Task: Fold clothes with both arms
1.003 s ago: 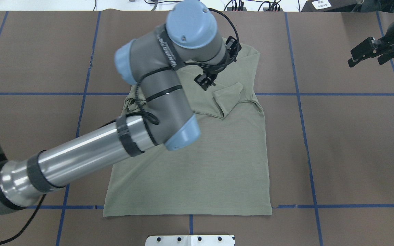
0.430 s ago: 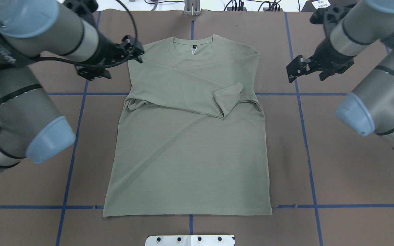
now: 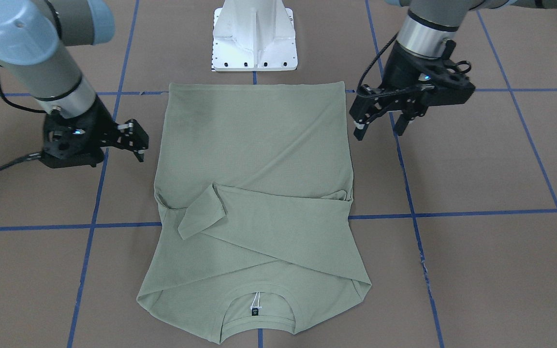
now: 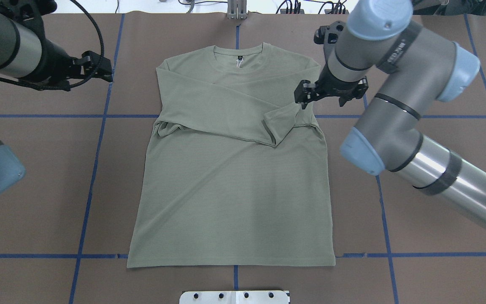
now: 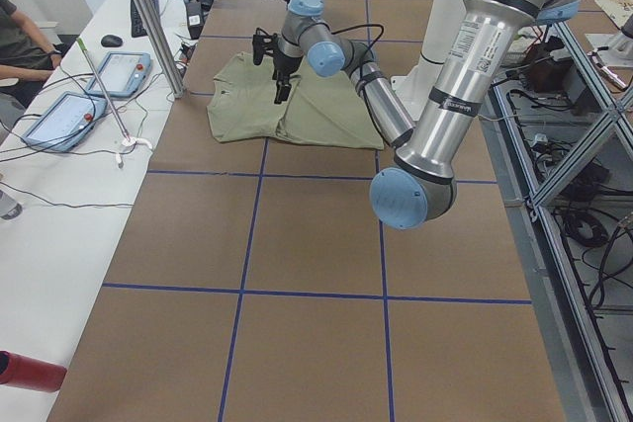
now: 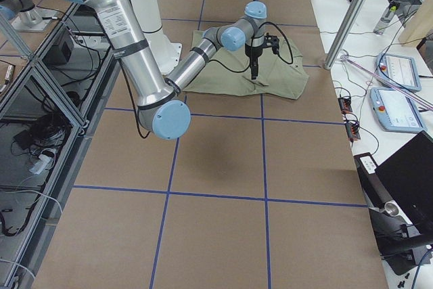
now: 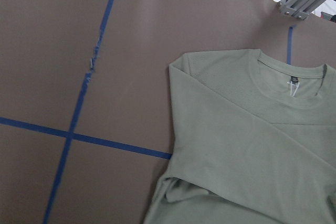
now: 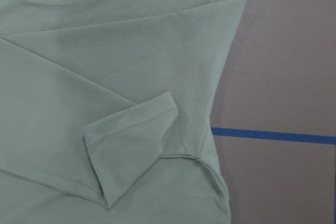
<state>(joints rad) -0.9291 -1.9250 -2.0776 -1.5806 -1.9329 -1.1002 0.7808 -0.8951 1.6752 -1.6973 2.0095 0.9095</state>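
The right gripper point(image 4: 327, 93), spread and empty, hovers just beside the folded sleeve cuff point(image 4: 283, 120) of the pale sage-green long-sleeved knit shirt point(image 4: 230, 190); the left gripper point(image 4: 103, 69), also spread, hangs well apart.

One camera looks down over my shoulders; another faces me from across the table point(image 4: 437, 274); two watch along it from its ends, far off. My wrist cameras hang close above the shirt point(image 4: 234, 190), both showing its collar point(image 7: 270, 72).
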